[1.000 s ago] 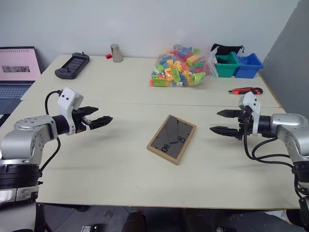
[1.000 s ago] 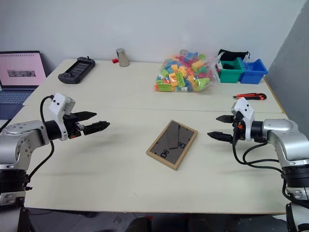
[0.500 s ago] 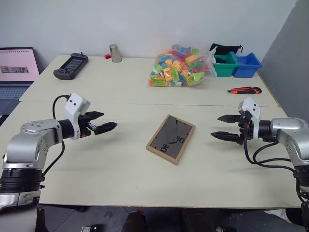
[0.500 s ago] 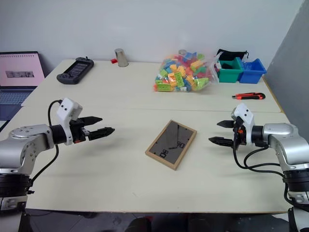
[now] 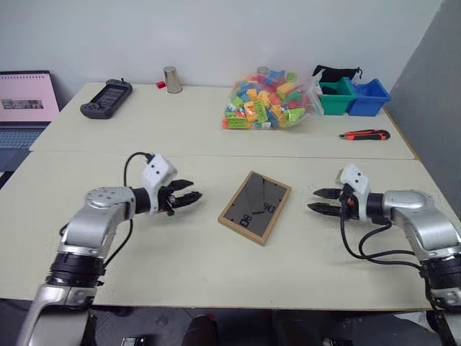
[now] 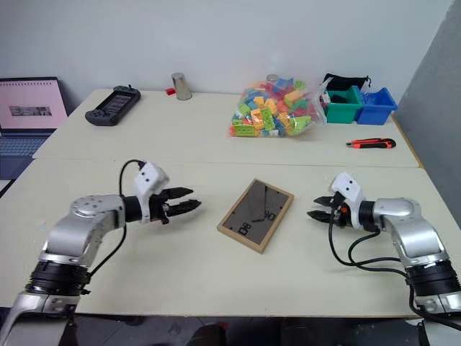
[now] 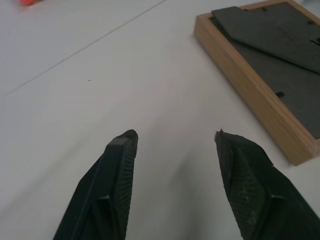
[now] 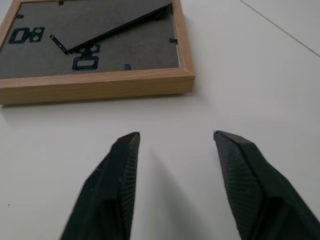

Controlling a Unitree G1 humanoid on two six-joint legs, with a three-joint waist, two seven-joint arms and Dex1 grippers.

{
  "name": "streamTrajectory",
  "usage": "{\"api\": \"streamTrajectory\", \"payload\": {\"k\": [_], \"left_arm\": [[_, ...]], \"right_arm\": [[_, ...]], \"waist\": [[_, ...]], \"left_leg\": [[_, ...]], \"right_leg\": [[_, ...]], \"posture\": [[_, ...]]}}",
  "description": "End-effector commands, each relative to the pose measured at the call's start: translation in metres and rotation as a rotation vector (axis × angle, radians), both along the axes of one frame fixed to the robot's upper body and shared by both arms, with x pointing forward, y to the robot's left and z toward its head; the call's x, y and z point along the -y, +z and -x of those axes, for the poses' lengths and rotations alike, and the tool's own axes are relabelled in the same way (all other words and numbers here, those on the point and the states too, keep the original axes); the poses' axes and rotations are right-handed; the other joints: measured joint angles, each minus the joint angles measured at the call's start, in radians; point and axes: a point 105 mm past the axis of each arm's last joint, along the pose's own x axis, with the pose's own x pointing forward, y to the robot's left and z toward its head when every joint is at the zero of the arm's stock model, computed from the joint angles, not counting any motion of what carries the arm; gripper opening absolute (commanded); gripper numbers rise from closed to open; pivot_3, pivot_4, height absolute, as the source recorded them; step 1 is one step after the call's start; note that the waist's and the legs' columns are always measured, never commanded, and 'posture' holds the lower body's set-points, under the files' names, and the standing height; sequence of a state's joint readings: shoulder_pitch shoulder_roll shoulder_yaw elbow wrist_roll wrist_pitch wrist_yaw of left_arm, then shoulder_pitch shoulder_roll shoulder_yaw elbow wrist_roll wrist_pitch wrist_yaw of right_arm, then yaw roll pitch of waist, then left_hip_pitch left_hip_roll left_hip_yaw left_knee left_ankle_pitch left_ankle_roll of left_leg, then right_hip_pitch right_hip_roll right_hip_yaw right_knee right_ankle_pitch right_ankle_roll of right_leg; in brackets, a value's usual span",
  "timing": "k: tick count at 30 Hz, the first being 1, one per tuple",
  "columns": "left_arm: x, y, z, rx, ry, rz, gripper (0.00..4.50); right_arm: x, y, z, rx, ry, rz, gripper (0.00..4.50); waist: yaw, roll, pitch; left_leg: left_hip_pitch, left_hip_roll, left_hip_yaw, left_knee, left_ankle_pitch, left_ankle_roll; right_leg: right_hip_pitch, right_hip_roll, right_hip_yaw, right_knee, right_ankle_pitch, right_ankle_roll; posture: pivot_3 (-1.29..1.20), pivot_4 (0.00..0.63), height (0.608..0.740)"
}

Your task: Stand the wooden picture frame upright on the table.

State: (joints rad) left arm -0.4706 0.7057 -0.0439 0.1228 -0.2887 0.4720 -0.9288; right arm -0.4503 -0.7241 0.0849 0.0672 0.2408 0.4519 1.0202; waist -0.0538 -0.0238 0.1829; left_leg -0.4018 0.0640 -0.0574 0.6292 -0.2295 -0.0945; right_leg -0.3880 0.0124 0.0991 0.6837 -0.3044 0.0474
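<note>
The left gripper (image 5: pixel 189 200) and the right gripper (image 5: pixel 321 201) are held low over the table (image 5: pixel 180 252), one on each side of the wooden picture frame (image 5: pixel 256 207), each just beside it and not touching. Both pairs of fingers are parted and nothing is grasped. The frame lies flat near the middle of the table, face down, its dark back panel and folded stand turned up. For the step in hand, the two long wooden edges would best be approached level and together, so that the frame is not pushed aside; the stand would likely need to be swung out before the frame is set upright. Nothing lies between the fingers and the frame. Farther off, well apart, a bag of coloured blocks (image 5: pixel 266 97), a box cutter (image 5: pixel 366 135), two small bins (image 5: pixel 354 96), a metal cup (image 5: pixel 171 79), a handheld console (image 5: pixel 106 98) and a laptop (image 5: pixel 27 104) are seen.
</note>
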Motion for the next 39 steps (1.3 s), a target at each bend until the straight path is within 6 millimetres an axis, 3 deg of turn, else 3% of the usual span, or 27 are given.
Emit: {"api": "streamTrajectory", "payload": {"k": [1, 6, 9, 13, 20, 25, 30, 35, 39], "left_arm": [[0.014, -0.003, -0.004, 0.055, -0.047, -0.032, 1.7], [0.035, -0.016, -0.001, 0.04, -0.112, -0.029, 0.5], [0.047, -0.02, 0.003, 0.029, -0.146, -0.018, 0.03], [0.056, -0.025, 0.009, 0.028, -0.186, -0.045, 0.03], [0.072, -0.023, 0.038, -0.022, -0.3, -0.011, 0.03], [0.075, -0.023, 0.045, -0.032, -0.305, -0.011, 0.03], [0.066, -0.023, 0.042, -0.017, -0.255, -0.035, 0.03], [0.052, -0.026, 0.032, -0.001, -0.182, -0.065, 0.03], [0.054, -0.026, 0.026, 0.013, -0.169, -0.065, 0.03]], "right_arm": [[-0.004, 0.002, -0.01, 0.069, -0.02, 0.016, 1.44], [-0.025, 0.0, -0.018, 0.087, -0.01, -0.026, 0.17], [-0.033, -0.007, -0.021, 0.088, -0.009, -0.02, 0.0], [-0.041, -0.013, -0.026, 0.093, -0.023, -0.006, 0.0], [-0.066, -0.004, -0.035, 0.125, -0.006, -0.047, 0.0], [-0.079, 0.0, -0.036, 0.132, 0.019, -0.071, 0.0], [-0.073, -0.005, -0.034, 0.127, 0.019, -0.046, 0.0], [-0.051, -0.007, -0.032, 0.118, 0.006, 0.006, 0.0], [-0.045, -0.009, -0.016, 0.077, 0.078, 0.028, 0.0]], "waist": [[0.0, 0.0, 0.0], [-0.001, 0.0, 0.0], [0.0, 0.0, 0.0], [0.0, 0.0, 0.0], [-0.004, 0.0, 0.0], [-0.003, 0.0, 0.0], [-0.003, 0.0, 0.0], [-0.003, 0.0, 0.0], [-0.002, 0.0, 0.0]], "left_leg": [[0.0, 0.0, 0.0, 0.0, 0.0, 0.0], [0.0, 0.0, 0.0, 0.0, 0.0, 0.0], [0.0, 0.0, 0.0, 0.0, 0.0, 0.0], [0.0, 0.0, 0.0, 0.0, 0.0, 0.0], [0.001, 0.0, 0.0, 0.0, 0.0, 0.0], [0.001, 0.0, 0.0, 0.001, 0.0, 0.0], [0.001, 0.0, 0.0, 0.001, 0.0, 0.0], [0.001, 0.0, 0.0, 0.001, 0.0, 0.0], [0.001, 0.0, 0.0, 0.001, 0.0, 0.0]], "right_leg": [[0.0, 0.0, 0.0, 0.0, 0.0, 0.0], [0.0, 0.0, 0.0, 0.0, 0.0, 0.0], [0.0, 0.0, 0.0, 0.001, 0.0, 0.0], [0.0, 0.0, 0.0, 0.001, 0.0, 0.0], [0.0, 0.0, 0.0, 0.004, 0.0, 0.0], [0.0, 0.0, 0.0, 0.005, 0.0, 0.0], [0.0, 0.0, 0.0, 0.005, 0.0, 0.0], [0.0, 0.0, 0.0, 0.005, 0.0, 0.0], [0.0, 0.0, 0.0, 0.004, 0.0, 0.0]], "posture": [[0.0, 0.15, 0.74], [0.0, 0.15, 0.74], [0.0, 0.15, 0.74], [0.0, 0.15, 0.74], [0.0, 0.15, 0.74], [0.0, 0.15, 0.74], [0.0, 0.15, 0.74], [0.0, 0.15, 0.74], [0.0, 0.15, 0.74]]}}
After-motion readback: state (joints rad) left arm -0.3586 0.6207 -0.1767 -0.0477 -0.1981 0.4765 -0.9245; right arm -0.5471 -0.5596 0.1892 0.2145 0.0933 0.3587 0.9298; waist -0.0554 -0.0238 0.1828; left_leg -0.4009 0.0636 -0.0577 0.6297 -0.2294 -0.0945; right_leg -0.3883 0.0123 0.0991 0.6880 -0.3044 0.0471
